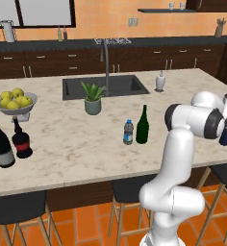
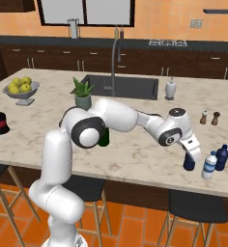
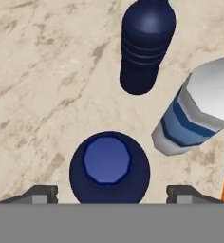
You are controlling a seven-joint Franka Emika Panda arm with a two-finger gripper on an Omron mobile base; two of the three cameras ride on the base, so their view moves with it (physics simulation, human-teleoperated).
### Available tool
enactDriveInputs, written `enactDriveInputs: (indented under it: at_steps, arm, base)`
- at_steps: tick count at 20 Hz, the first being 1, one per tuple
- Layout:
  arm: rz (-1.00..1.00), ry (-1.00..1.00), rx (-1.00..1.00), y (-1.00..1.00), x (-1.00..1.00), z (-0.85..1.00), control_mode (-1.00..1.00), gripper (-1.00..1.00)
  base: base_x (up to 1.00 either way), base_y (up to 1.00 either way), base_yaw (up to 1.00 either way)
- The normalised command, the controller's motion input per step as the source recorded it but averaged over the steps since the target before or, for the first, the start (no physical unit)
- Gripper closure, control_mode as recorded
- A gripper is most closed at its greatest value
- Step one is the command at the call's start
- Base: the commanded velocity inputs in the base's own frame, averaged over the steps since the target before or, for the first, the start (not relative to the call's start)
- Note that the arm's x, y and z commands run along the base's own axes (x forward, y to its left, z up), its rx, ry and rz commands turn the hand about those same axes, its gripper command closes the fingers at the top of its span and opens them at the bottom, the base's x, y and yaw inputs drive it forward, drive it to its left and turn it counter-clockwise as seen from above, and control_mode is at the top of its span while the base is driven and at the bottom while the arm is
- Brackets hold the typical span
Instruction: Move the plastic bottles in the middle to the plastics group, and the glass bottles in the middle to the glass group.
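A fruit bowl [image 1: 16,106] of yellow fruit, a potted plant [image 1: 93,99] and a sink [image 1: 105,86] share the counter [image 1: 72,149].

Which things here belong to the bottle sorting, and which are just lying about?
Job: squat dark blue plastic bottle; clear plastic bottle with blue cap; slim dark green glass bottle; tall red-necked dark bottle; round red-labelled dark bottle; white blue-banded bottle; tall dark blue bottle.
Lying about: grey bowl of yellow fruit; potted plant; white soap dispenser; two small shakers.
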Motion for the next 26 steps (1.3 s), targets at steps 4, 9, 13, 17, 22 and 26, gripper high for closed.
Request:
enactDriveInputs:
  at_steps: [4,9,13,17,22,26]
  arm:
    - [0.00,-0.02,0.00,0.00,-0.08,0.56,-1.00,-1.00]
    - [0.04,-0.06,0.00,0.16,-0.19,0.89,-1.00,-1.00]
    - [0.22,0.00,-0.04,0.50,-0.33,0.78,-1.00,-1.00]
    - [0.37,0.06,-0.11,0.77,-0.25,0.66,-1.00,-1.00]
    - [0.47,0.07,-0.07,0.93,-0.20,0.46,-1.00,-1.00]
    - [0.50,0.13,-0.08,1.00,-0.21,0.33,-1.00,-1.00]
  base:
    - [0.00,0.00,0.00]
    - [0.00,0.00,0.00]
    - [0.00,0.00,0.00]
    - [0.00,0.00,0.00]
    - [0.00,0.00,0.00]
    - [0.00,0.00,0.00]
